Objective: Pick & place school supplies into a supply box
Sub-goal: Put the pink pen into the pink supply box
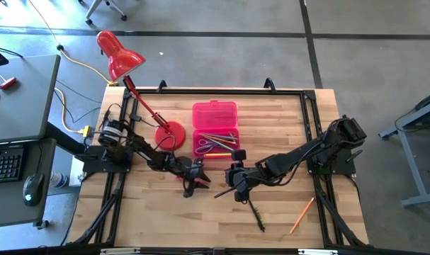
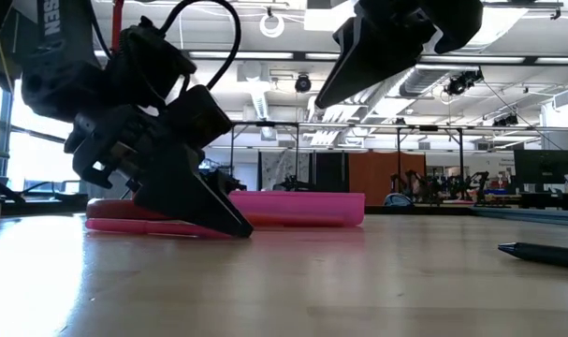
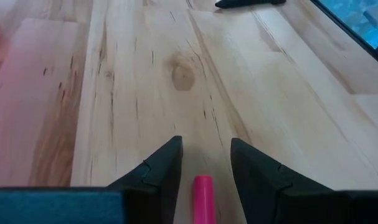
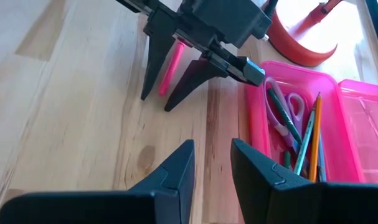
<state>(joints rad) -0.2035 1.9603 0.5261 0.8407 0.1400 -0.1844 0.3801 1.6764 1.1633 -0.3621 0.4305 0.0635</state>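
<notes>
The hot-pink supply box point(image 1: 215, 127) lies open on the table's far middle, with purple scissors and several pencils in its tray point(image 4: 301, 124). My left gripper point(image 1: 195, 185) is open, slanting down with its fingertips at the tabletop point(image 2: 237, 229). A pink-red pen point(image 3: 203, 199) lies on the wood between its fingers point(image 4: 170, 65), and a gap shows on each side. My right gripper point(image 1: 232, 180) hovers just to the right of it, open and empty point(image 4: 212, 146), raised above the table point(image 2: 358, 65). One dark pen point(image 1: 256, 212) point(image 1: 222, 191) and an orange pencil point(image 1: 302, 214) lie near it.
A red desk lamp stands with its round base point(image 1: 171, 134) just left of the box, and its arm reaches over the far-left corner. One dark pen shows at the low view's right point(image 2: 541, 253). Bare wood lies toward the near edge. A desk with a keyboard stands left of the table.
</notes>
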